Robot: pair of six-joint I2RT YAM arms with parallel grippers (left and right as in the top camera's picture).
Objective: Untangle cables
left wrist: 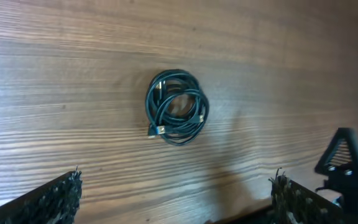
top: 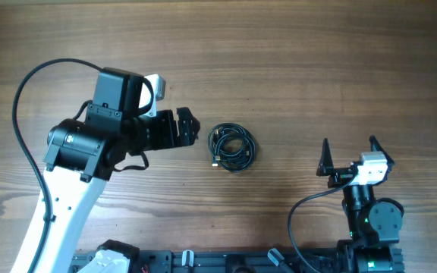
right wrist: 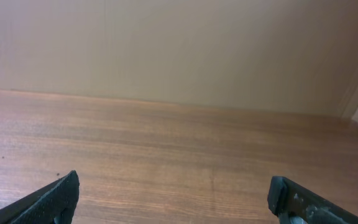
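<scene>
Hovering wide open just left of the knotted coil of thin black cables (top: pixel 231 146), the left pincer (top: pixel 194 127) should pinch one outer loop; the right pincer (top: pixel 349 148) stands open, lower right.

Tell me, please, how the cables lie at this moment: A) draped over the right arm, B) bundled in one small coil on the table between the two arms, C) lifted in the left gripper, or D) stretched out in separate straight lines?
B: the cables lie as one small coil on the table, with the open left gripper and the open right gripper both clear of them.
</scene>
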